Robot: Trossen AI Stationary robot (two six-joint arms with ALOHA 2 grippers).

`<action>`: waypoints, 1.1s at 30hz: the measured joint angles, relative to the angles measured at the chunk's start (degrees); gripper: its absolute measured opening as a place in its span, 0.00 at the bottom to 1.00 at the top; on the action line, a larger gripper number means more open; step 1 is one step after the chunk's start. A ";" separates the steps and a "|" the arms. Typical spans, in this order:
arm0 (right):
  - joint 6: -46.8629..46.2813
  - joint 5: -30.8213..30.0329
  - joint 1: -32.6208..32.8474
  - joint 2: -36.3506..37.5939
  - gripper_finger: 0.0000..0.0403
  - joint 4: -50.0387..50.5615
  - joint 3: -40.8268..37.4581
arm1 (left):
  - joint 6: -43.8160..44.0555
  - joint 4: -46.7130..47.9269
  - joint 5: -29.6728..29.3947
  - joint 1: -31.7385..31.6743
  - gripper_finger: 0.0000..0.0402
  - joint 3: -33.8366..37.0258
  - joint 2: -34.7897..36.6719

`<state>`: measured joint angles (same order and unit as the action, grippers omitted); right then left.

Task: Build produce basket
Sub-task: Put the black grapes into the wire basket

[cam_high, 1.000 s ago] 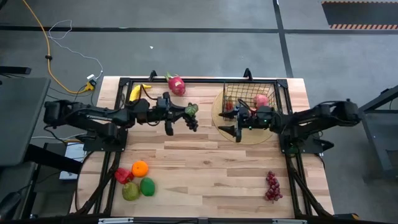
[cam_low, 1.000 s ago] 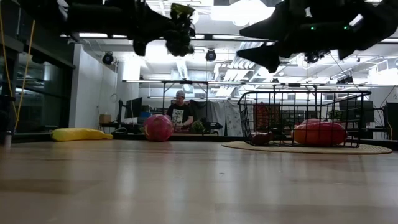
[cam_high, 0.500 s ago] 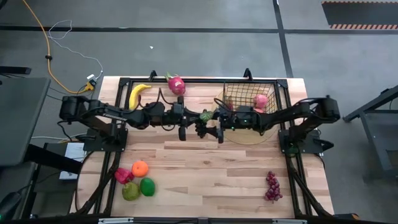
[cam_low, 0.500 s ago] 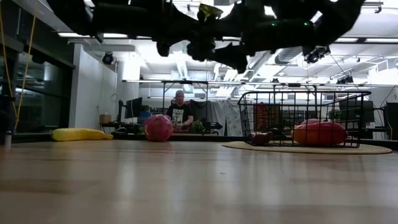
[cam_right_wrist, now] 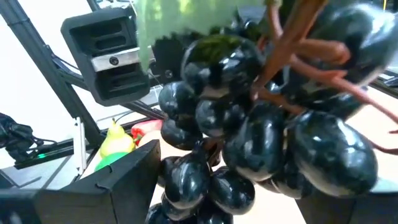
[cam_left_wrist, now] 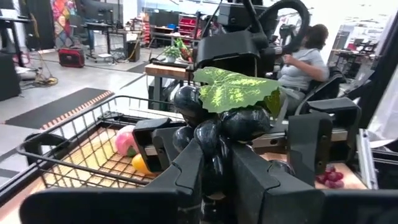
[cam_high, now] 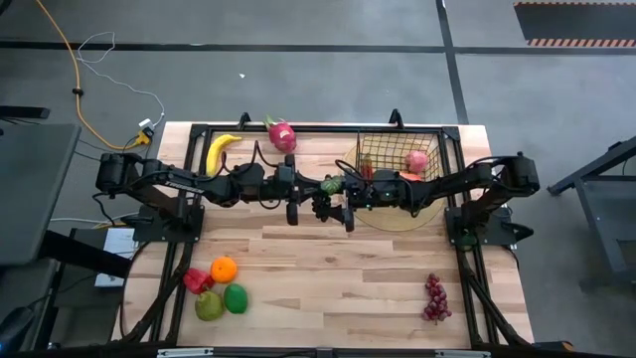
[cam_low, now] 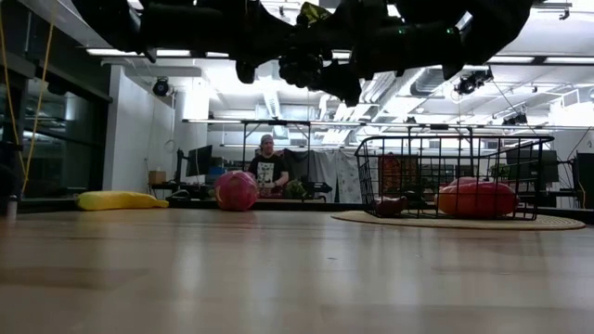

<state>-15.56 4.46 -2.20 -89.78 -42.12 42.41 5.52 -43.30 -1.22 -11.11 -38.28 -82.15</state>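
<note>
Around one basket [cam_high: 397, 149] are counted: two grape bunches [cam_high: 323, 197], one banana [cam_high: 218, 150], one dragon fruit [cam_high: 282, 134], one orange [cam_high: 224, 268].

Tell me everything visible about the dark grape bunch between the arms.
The grapes are glossy black balls with a green leaf and brown stems, plastic-looking. The bunch hangs in mid-air above the table, left of the basket. The left gripper is shut on it; the right gripper stands open around it, from the opposite side.
</note>
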 joint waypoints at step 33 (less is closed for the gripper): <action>7.90 -3.22 -1.57 10.71 0.25 15.65 -0.04 | -4.09 21.21 2.04 -2.68 0.66 0.09 15.19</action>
<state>-7.66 1.25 -3.77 -79.07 -26.48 42.37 1.43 -22.09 0.82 -13.79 -38.20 -66.96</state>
